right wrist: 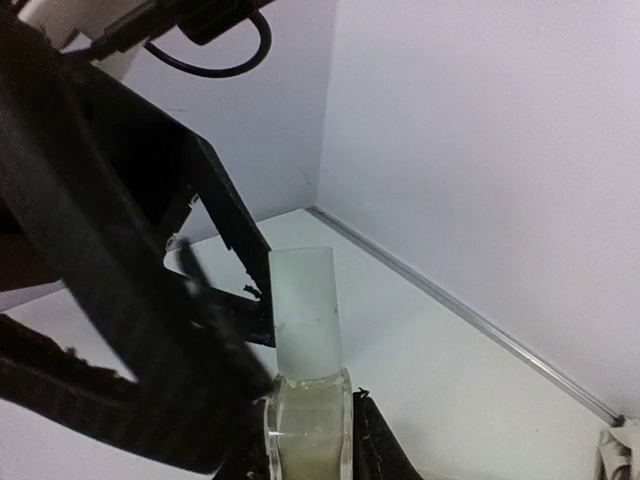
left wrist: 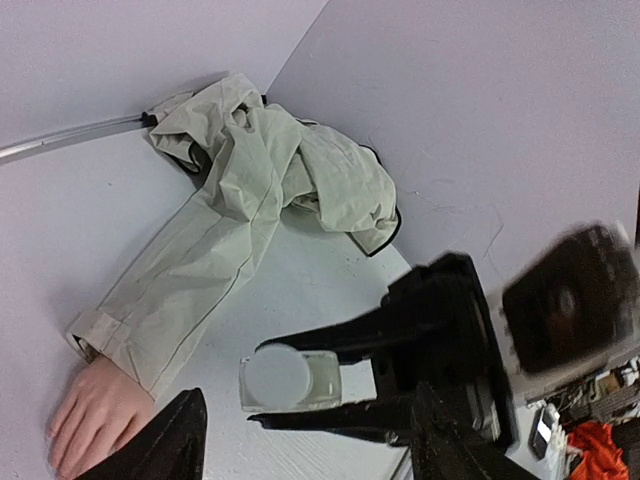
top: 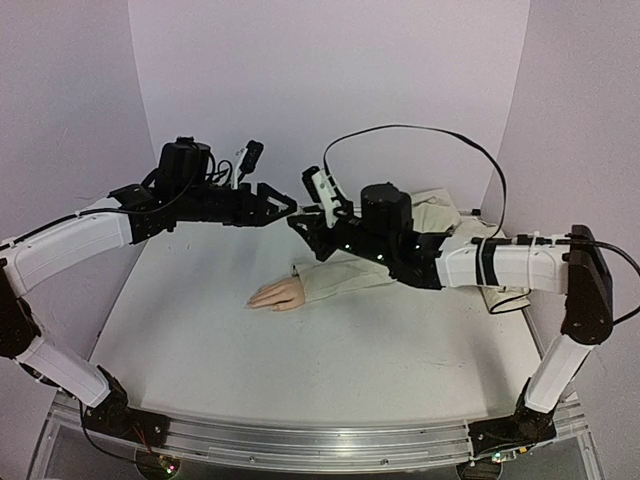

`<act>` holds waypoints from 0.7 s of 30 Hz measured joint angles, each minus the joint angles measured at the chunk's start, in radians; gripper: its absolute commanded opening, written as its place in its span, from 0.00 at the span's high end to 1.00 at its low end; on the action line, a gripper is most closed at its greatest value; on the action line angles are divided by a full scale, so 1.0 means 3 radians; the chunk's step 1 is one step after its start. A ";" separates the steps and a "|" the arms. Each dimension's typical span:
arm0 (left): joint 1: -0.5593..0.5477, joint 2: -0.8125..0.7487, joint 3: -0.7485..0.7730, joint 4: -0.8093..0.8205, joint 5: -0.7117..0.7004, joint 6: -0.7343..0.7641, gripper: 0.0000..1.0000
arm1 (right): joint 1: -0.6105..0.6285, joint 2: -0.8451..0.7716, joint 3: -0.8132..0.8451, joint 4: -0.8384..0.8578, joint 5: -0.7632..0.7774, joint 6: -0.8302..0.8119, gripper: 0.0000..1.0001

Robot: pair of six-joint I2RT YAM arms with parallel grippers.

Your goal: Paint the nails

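- From the top view, the painting looked not yet begun: the fake hand [top: 277, 295] lay flat on the bench [top: 350, 360], poking out of its beige sleeve [top: 345, 278], and both arms met in the air well above it. The nails [top: 254, 299] were too small to judge for polish. The left pincer [top: 283, 207] and right pincer [top: 302, 224] were tip to tip.
- In the left wrist view, the right pincer was clamped on a small bottle [left wrist: 318, 381], whose round white cap [left wrist: 275, 375] pointed at the camera. The left pincer's own fingers [left wrist: 180, 440] stood wide apart at the lower edge, gripping nothing. The hand was at the lower left corner, near no brush.
- In the right wrist view, the bottle sat tight between the closed jaws with its frosted cap on. The left pincer's blurred fingers were just beside the cap, so I judged uncapping to be the step in hand, with all painting left.
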 measured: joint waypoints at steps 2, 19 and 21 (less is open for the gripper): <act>0.0009 -0.0028 0.0000 -0.0017 0.0076 0.0039 0.21 | -0.0210 -0.0092 -0.0034 -0.0053 -0.0624 0.0182 1.00; 0.0052 -0.0177 -0.0038 0.0732 0.1137 -0.0097 0.37 | -0.0819 -0.0122 -0.0045 0.1031 -0.3864 0.1914 1.00; 0.0029 -0.0151 -0.0038 0.0783 0.1175 -0.0125 0.42 | -0.0821 -0.0092 -0.0045 0.1115 -0.3911 0.2003 1.00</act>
